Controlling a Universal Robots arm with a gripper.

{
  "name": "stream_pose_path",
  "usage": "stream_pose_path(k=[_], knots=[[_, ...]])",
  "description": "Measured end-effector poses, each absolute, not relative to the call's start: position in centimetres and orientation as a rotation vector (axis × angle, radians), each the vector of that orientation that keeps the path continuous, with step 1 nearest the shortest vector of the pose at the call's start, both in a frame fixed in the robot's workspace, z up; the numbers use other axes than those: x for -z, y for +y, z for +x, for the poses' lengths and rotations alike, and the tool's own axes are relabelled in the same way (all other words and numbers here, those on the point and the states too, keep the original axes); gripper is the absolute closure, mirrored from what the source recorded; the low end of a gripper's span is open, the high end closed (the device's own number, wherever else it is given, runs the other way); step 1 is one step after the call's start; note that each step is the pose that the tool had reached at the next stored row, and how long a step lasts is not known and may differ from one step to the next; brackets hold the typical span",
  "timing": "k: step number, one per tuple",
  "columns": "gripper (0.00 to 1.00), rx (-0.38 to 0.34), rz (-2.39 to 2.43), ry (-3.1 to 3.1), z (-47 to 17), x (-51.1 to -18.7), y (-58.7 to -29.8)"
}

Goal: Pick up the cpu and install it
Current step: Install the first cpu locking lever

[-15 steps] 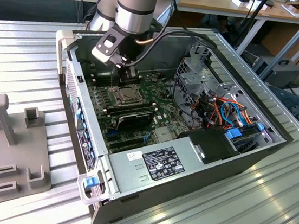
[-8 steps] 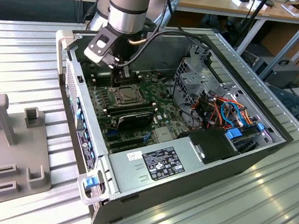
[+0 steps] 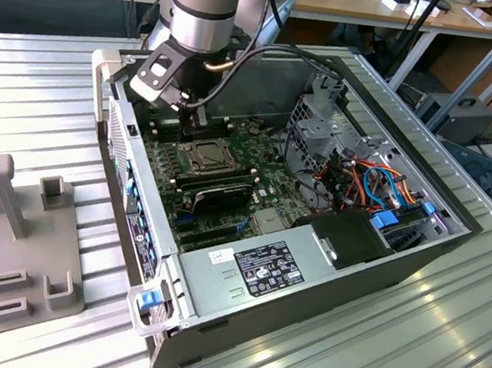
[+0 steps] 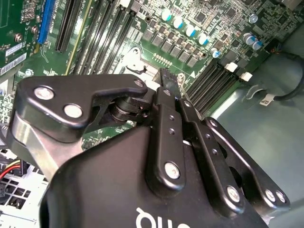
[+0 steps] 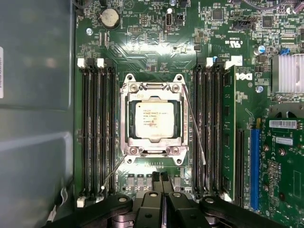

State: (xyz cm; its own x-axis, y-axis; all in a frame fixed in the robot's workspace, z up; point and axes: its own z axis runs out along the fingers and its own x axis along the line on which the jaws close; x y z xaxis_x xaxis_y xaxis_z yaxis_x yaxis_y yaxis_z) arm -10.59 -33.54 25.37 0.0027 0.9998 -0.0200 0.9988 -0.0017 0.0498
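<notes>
The cpu [image 5: 154, 119], a small square chip with a pale metal top, lies flat in the socket on the green motherboard [image 5: 142, 47], with the socket's metal frame [image 5: 153, 87] around it. In the exterior view the cpu [image 3: 206, 155] sits mid-board inside the open computer case [image 3: 136, 197]. My gripper [image 5: 161, 176] is shut with nothing between its fingers, and it hovers over the board just beside the socket, apart from the chip. In the second wrist view my gripper [image 4: 172, 78] points down at the board, and in the exterior view my gripper [image 3: 195, 122] hangs low inside the case.
Black memory slots [image 5: 97, 128] flank the socket on both sides, and two thin wire levers [image 5: 194, 126] slant away from it. A power supply [image 3: 258, 271] and coloured cables [image 3: 372, 182] fill the case's near and right parts. A grey fixture [image 3: 15, 236] stands on the exterior view's left.
</notes>
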Motion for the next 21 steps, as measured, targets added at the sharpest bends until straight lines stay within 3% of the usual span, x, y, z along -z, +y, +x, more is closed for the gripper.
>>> stream_pose_path(k=[21], knots=[[0.89,-0.033,2.189,2.184,-11.2,-25.5,-32.0]])
